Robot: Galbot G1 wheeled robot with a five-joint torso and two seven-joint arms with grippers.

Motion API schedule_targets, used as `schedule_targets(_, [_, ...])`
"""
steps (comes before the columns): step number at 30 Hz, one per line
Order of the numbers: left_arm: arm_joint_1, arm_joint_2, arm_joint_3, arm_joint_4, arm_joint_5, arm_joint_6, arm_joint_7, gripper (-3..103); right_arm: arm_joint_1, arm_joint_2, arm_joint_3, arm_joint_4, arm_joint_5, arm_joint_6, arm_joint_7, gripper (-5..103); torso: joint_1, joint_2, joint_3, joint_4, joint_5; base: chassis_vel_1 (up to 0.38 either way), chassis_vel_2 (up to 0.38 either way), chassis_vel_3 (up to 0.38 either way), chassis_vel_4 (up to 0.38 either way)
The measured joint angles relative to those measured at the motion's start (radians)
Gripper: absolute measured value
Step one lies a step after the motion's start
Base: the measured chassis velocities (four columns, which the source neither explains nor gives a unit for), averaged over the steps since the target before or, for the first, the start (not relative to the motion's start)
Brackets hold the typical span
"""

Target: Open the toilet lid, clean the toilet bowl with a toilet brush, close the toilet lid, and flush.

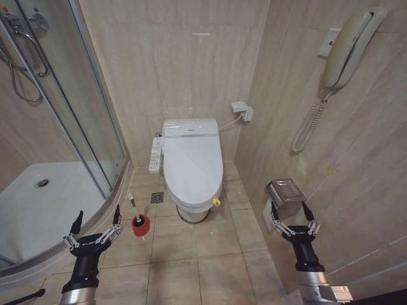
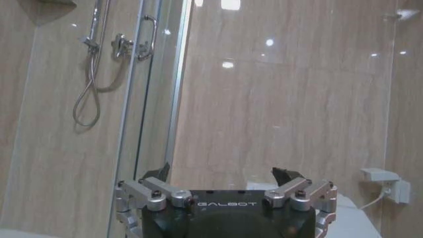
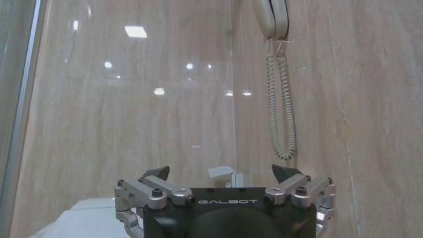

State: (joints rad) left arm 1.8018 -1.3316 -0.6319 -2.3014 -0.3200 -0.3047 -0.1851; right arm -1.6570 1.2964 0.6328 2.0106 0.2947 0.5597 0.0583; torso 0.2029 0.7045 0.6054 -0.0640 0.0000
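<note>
The white toilet lid (image 1: 192, 165) lies shut over the toilet bowl, which is hidden beneath it, against the back wall in the head view. On the floor to the toilet's left, the toilet brush (image 1: 133, 204) stands with its thin handle rising from a red holder (image 1: 140, 224). My left gripper (image 1: 96, 220) hovers open at the lower left, just left of the red holder. My right gripper (image 1: 292, 212) is open at the lower right, near the wall. Both wrist views show open fingers, left (image 2: 225, 173) and right (image 3: 221, 173), with nothing between them.
A glass shower enclosure (image 1: 70, 127) with a curved base stands at the left. A side button panel (image 1: 155, 154) sticks out on the toilet's left. On the right wall hang a phone handset (image 1: 343, 51) with coiled cord and a metal paper holder (image 1: 286, 197). Tiled floor lies open before the toilet.
</note>
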Motion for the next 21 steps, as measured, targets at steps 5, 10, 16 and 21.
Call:
schedule_targets(5, [0.004,-0.006,0.0,-0.01,0.004,-0.001,0.0,100,0.004,-0.001,-0.002,-0.001,0.001,0.0,-0.001,100,0.0,0.0,0.0,-0.0001,0.0,0.0,0.0,0.0,0.0])
schedule_targets(10, [0.012,-0.002,-0.007,-0.019,0.005,-0.002,0.0,100,0.003,0.007,-0.003,0.007,0.002,0.002,-0.001,100,0.0,0.0,0.0,-0.0001,0.0,-0.053,0.05,0.057,-0.061])
schedule_targets(16, [0.017,-0.005,-0.003,-0.02,0.012,-0.008,0.001,100,-0.013,0.012,-0.005,0.023,0.002,0.013,-0.004,100,0.0,0.0,0.0,0.0,-0.0001,-0.154,0.158,0.17,-0.164])
schedule_targets(21, [0.017,-0.007,0.0,-0.019,0.016,-0.011,0.001,100,-0.021,0.012,-0.004,0.03,0.002,0.022,-0.005,100,0.0,0.0,0.0,-0.0005,-0.0006,-0.216,0.217,0.228,-0.241])
